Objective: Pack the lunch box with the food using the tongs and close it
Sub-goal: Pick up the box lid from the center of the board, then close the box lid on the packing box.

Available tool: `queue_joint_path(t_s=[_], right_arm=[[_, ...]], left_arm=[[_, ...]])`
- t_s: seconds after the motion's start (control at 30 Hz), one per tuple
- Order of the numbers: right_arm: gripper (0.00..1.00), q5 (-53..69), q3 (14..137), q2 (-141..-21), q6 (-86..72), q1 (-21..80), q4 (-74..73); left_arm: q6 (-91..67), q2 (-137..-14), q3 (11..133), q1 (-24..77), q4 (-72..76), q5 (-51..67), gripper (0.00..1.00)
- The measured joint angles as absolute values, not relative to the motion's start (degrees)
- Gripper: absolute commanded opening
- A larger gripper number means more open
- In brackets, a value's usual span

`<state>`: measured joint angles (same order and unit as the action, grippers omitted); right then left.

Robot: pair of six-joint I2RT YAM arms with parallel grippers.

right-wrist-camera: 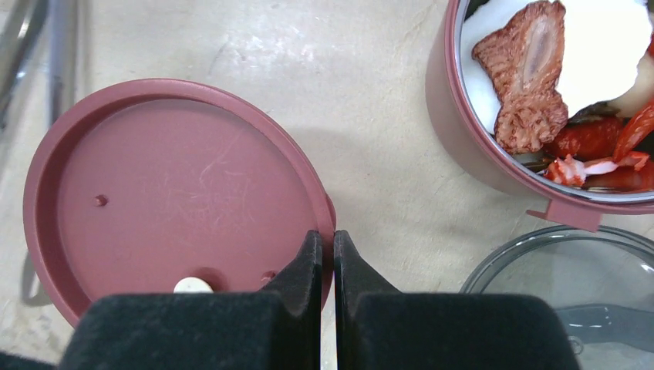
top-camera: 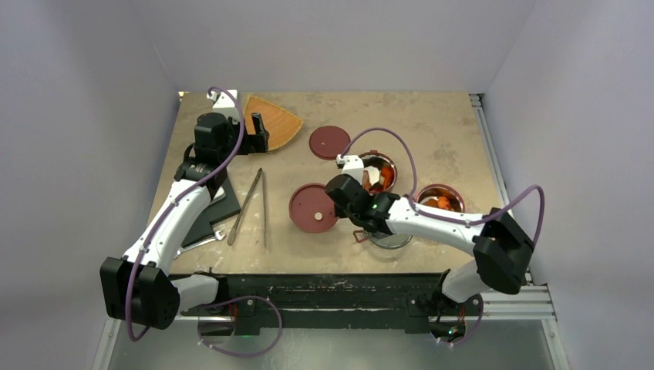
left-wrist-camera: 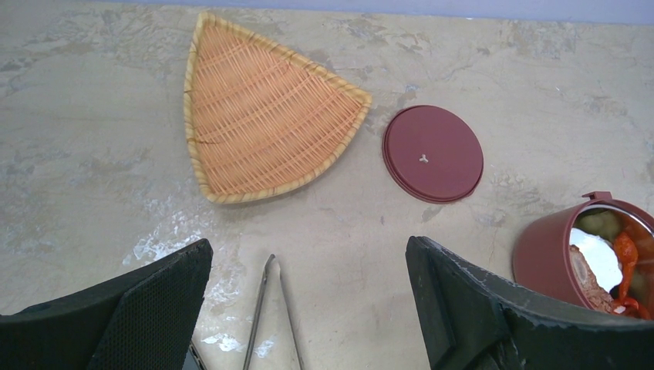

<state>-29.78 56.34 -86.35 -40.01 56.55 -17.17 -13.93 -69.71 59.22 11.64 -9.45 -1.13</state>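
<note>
The lunch box stands apart as two dark-red bowls [top-camera: 392,164] [top-camera: 456,193], both with food inside. In the right wrist view the nearer bowl [right-wrist-camera: 446,116] holds brown, red and white food [right-wrist-camera: 532,77]. One flat dark-red disc lid [right-wrist-camera: 170,185] is held up off the table left of it, and my right gripper [right-wrist-camera: 328,240] is shut on that lid's right rim. A second disc lid [left-wrist-camera: 433,153] lies further back. The smoky clear lid [right-wrist-camera: 571,277] rests on the table at the right. The tongs [left-wrist-camera: 271,308] lie on the table under my left gripper [left-wrist-camera: 308,254], which hangs open and holds nothing.
An orange woven fan-shaped tray [left-wrist-camera: 262,116] sits at the back left. A black slab [top-camera: 212,212] and a silver wrench [top-camera: 202,239] lie near the left arm. The table's front edge runs just behind the arm bases.
</note>
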Motion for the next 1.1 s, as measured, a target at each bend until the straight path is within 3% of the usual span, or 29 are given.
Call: queue_joint_path(t_s=[0.33, 0.73, 1.1], right_arm=[[0.0, -25.7, 65.3, -82.8, -34.7, 55.0, -27.1], [0.0, -17.3, 75.6, -82.8, -24.9, 34.7, -36.6], [0.0, -11.8, 77.1, -86.3, -18.2, 23.6, -38.1]], left_arm=[[-13.9, -68.4, 59.2, 11.6, -9.5, -1.7, 0.95], [-13.9, -68.2, 59.2, 11.6, -9.5, -1.7, 0.95], [-13.9, -68.3, 59.2, 11.6, -9.4, -1.2, 0.95]])
